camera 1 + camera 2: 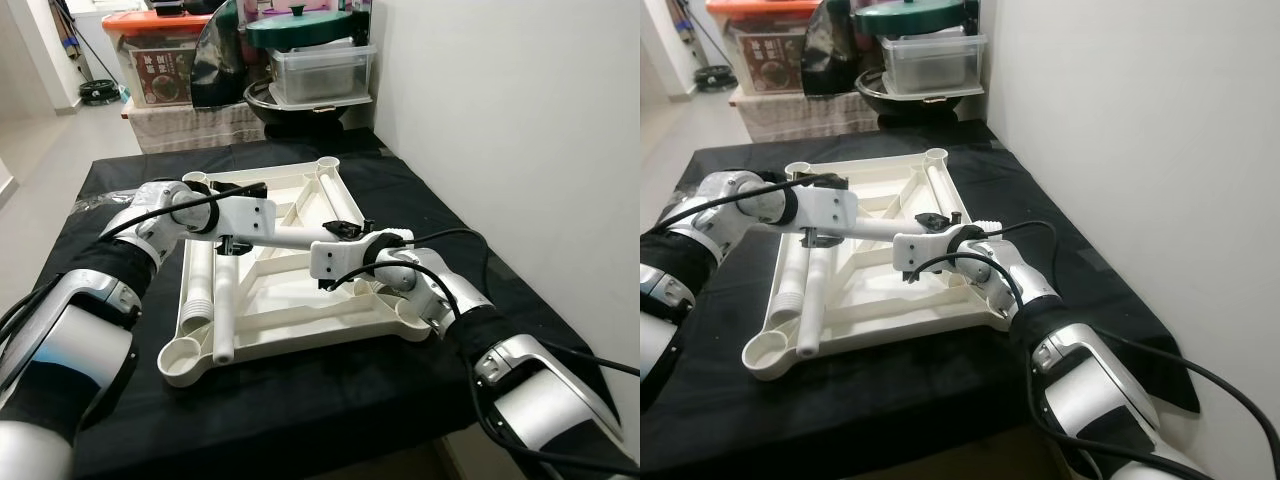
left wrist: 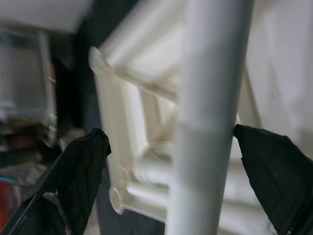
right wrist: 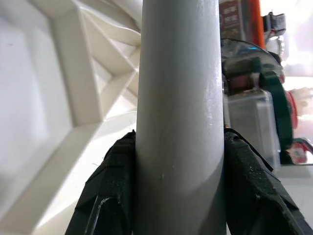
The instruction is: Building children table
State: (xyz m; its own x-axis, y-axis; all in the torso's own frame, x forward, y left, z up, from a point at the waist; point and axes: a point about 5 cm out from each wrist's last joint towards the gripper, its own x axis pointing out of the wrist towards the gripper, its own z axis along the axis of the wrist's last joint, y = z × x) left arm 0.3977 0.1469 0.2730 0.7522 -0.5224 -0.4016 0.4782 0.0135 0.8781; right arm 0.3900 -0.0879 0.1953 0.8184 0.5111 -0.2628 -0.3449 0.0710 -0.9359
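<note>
At the frame's centre the upturned white tabletop (image 1: 290,300) lies on the black cloth (image 1: 420,190), while above it the right gripper (image 3: 178,186) pinches a white leg tube (image 1: 290,236) and the left gripper (image 2: 171,161) stands spread around it.

Both ends of the white leg tube (image 3: 180,117) run off the right wrist view. The storage bins (image 2: 24,98) behind the left tool (image 2: 171,161) blur beyond recognition.
</note>
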